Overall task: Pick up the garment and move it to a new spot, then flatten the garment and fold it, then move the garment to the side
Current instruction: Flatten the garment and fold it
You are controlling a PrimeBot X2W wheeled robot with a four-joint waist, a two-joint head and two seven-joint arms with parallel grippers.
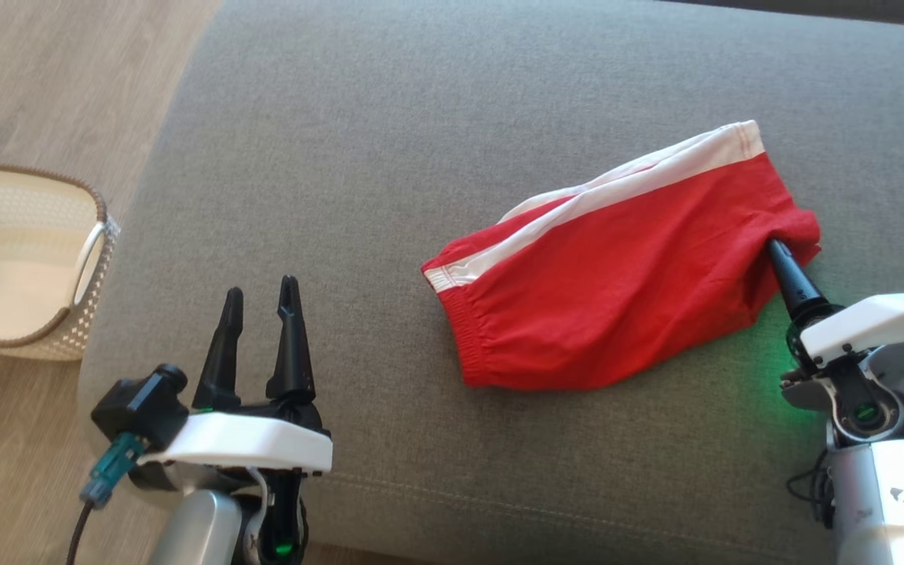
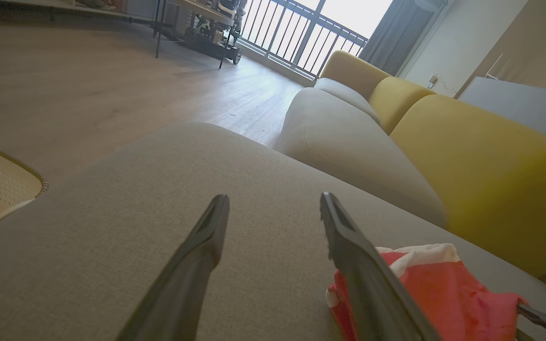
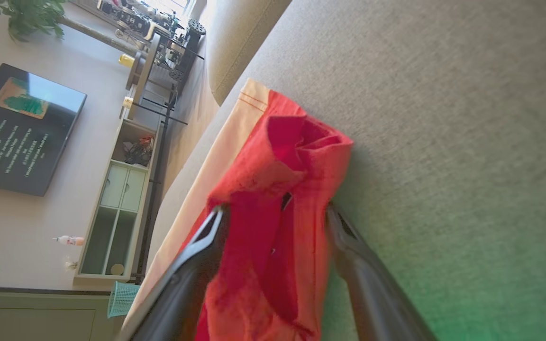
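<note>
Grey sofa seat (image 1: 421,118) lies ahead, with the red shorts (image 1: 617,275) loosely doubled and creased on its right half. The right gripper (image 3: 275,209) is spread at their near corner, a fold of cloth between its fingers but not pinched. That fits either taking hold or letting go. The left gripper (image 1: 261,294) hovers open over bare cushion. A basket (image 1: 99,235) sits on the floor, well apart from the shorts.

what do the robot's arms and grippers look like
Both the left gripper and right gripper have two long, tapered black fingers on a white housing, with silver forearms. A teal plug and dark cable trail from the left one.
</note>
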